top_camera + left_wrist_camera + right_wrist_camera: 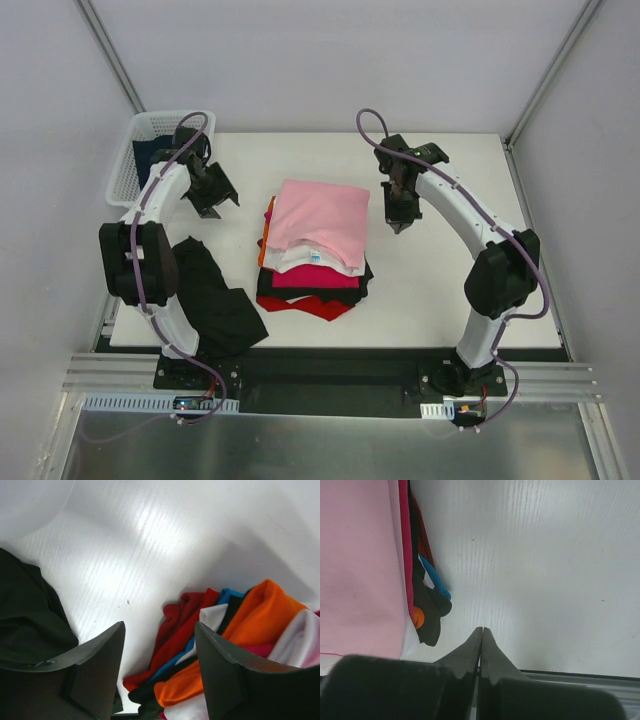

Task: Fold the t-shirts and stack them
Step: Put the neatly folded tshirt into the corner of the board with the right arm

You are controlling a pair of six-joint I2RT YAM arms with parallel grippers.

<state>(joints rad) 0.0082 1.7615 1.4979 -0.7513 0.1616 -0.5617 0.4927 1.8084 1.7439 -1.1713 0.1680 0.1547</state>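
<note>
A stack of folded t-shirts (315,250) lies in the middle of the table with a pink one (320,222) on top, over white, magenta, black, orange and red layers. Its left edge shows in the left wrist view (210,645), its right edge in the right wrist view (360,570). A loose black t-shirt (215,300) lies crumpled at the near left, also in the left wrist view (25,615). My left gripper (212,200) is open and empty, left of the stack. My right gripper (397,222) is shut and empty, just right of the stack.
A white mesh basket (130,150) with a dark navy cloth (150,155) inside stands at the far left corner of the white table (450,290). Grey walls enclose the table on three sides.
</note>
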